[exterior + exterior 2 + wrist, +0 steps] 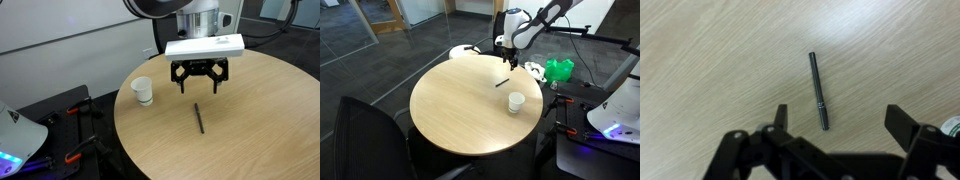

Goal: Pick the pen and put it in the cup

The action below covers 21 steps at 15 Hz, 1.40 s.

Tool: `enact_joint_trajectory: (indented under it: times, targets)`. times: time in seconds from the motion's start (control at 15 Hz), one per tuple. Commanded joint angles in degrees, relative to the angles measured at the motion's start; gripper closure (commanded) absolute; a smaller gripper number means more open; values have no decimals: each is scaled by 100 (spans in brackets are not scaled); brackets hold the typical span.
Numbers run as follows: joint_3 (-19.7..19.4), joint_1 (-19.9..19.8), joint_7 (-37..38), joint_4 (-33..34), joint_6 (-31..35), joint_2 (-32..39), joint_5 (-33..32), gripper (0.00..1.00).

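Observation:
The dark pen (pixel 199 117) lies flat on the round wooden table (pixel 250 140); it also shows in the other exterior view (pixel 503 82) and in the wrist view (pixel 819 91). The white cup (pixel 143 91) stands upright near the table's edge, also seen in an exterior view (pixel 516 102). My gripper (pixel 200 85) hangs open and empty above the table, a little behind the pen. In the wrist view the two fingers (pixel 839 125) are spread wide with the pen's near end between them, well below.
A black chair (pixel 370 135) stands close to the table. A green object (pixel 558 70) and equipment sit beyond the table's edge. A dark cart with red clamps (pixel 60 125) stands beside the table near the cup.

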Motion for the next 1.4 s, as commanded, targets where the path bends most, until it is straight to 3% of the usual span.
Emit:
enact_joint_trajectory:
  times: [0.0, 0.6, 1.33]
  targets:
    - [156, -149, -65, 76, 4, 89, 0, 0]
    - [471, -526, -477, 504, 108, 971, 100, 0]
    - [753, -685, -701, 999, 411, 1628, 62, 0]
